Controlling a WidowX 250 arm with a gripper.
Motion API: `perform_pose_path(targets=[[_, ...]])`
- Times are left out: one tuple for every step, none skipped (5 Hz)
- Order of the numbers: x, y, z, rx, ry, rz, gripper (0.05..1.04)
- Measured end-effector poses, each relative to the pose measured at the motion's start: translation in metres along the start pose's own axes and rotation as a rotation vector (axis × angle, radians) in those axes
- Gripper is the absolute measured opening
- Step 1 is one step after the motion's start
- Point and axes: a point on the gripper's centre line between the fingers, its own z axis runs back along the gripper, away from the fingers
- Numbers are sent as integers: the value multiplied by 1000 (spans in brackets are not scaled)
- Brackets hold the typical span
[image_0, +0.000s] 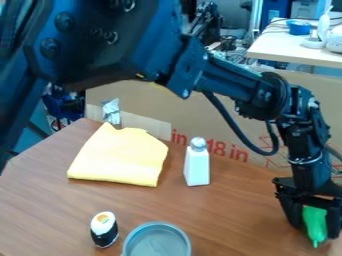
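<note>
On the worktop (237, 215), the folded cloth (117, 155) lies flat, its own spread probably steadying it. The sushi (103, 230) is near the bowl (157, 244), whose mouth faces up, leaving its hollow accessible. The bottle (197, 167) stands on its base. Rightmost, the pincer (311, 216) clamps the green toy (314, 223) from both sides, tip down, seemingly for a secure grip.

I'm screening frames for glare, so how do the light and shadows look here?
Camera view: light looks soft, with no hard-edged shadow on the brown table; the black arm is mostly dark, while the white bottle looks bright.
</note>
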Motion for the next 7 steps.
perform_pose_path(targets=[[-1,-1,-3,2,-8,-16,843],[-2,-2,1,9,-46,-32,843],[-24,4,7,20,-44,-43,843],[-43,5,34,27,-103,-82,843],[-54,5,72,74,-202,-100,843],[-60,19,80,130,-182,-105,843],[-68,42,87,216,-116,-109,843]])
